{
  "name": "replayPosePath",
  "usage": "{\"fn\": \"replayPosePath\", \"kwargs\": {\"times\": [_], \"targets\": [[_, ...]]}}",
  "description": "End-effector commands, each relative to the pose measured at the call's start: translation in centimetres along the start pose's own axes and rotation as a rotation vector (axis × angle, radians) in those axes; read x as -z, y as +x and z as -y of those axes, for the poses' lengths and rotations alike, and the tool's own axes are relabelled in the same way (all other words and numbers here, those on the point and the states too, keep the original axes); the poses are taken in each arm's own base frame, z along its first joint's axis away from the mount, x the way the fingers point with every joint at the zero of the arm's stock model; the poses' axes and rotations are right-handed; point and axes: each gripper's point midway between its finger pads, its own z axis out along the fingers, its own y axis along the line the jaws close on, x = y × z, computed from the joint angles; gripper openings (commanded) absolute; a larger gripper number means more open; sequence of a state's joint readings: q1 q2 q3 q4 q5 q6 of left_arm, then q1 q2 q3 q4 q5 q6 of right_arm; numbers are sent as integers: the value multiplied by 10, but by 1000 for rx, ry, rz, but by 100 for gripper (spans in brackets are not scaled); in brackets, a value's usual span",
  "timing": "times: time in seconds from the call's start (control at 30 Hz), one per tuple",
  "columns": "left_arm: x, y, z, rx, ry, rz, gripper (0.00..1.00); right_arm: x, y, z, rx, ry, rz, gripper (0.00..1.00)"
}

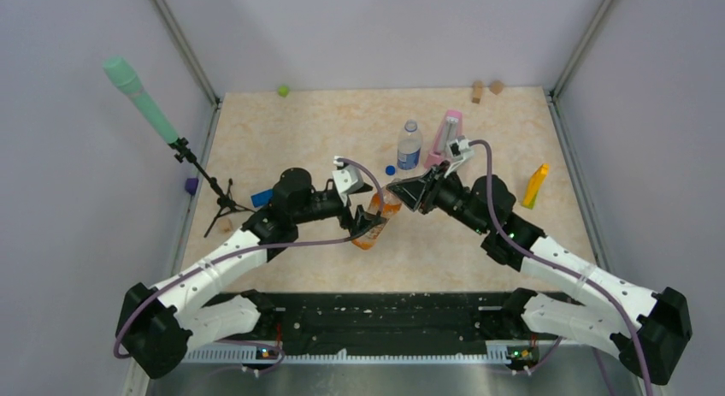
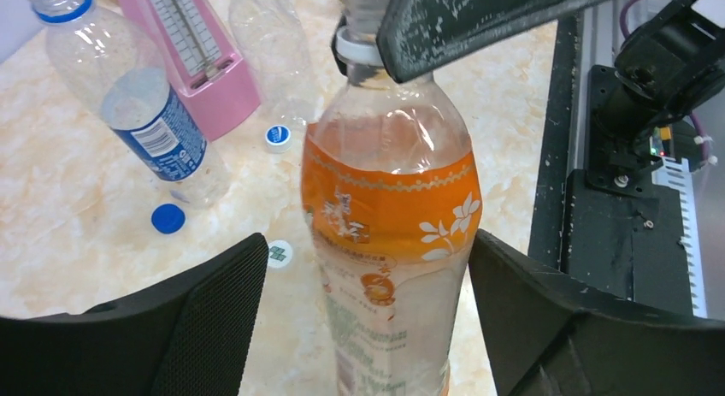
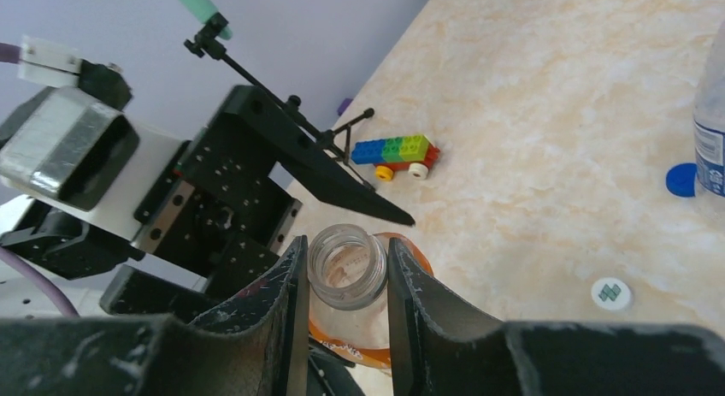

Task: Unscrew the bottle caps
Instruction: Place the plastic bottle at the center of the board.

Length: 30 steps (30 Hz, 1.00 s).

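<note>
My left gripper (image 2: 366,251) holds its jaws wide, clear of the orange-tinted clear plastic bottle (image 2: 389,199) between them; my right gripper (image 3: 346,259) pinches that bottle's open neck, fingers (image 3: 286,285) tight against it.

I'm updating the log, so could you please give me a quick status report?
Left hand open, flanking orange bottle. Right hand shut on its uncapped neck. Blue cap, white cap, second white cap lying on table. Nothing blocking.
</note>
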<state>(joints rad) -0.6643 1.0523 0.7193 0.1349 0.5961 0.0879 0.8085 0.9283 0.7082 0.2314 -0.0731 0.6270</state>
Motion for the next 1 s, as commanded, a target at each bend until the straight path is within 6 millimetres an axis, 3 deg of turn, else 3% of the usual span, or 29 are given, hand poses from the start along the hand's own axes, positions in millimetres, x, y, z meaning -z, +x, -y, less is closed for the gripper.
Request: {"fn": "replayPosePath", "kwargs": {"times": [0.0, 0.43, 0.7, 0.97], "targets": [[6, -17, -10, -59, -71, 52, 90, -1, -12, -3, 26, 21, 23, 0], [34, -28, -47, -52, -364, 131, 95, 14, -23, 49, 153, 323, 25, 0], [48, -29, -66, -1, -510, 161, 98, 25, -36, 63, 228, 406, 75, 0], [81, -40, -85, 36, -703, 254, 99, 30, -46, 73, 271, 469, 101, 0]]}}
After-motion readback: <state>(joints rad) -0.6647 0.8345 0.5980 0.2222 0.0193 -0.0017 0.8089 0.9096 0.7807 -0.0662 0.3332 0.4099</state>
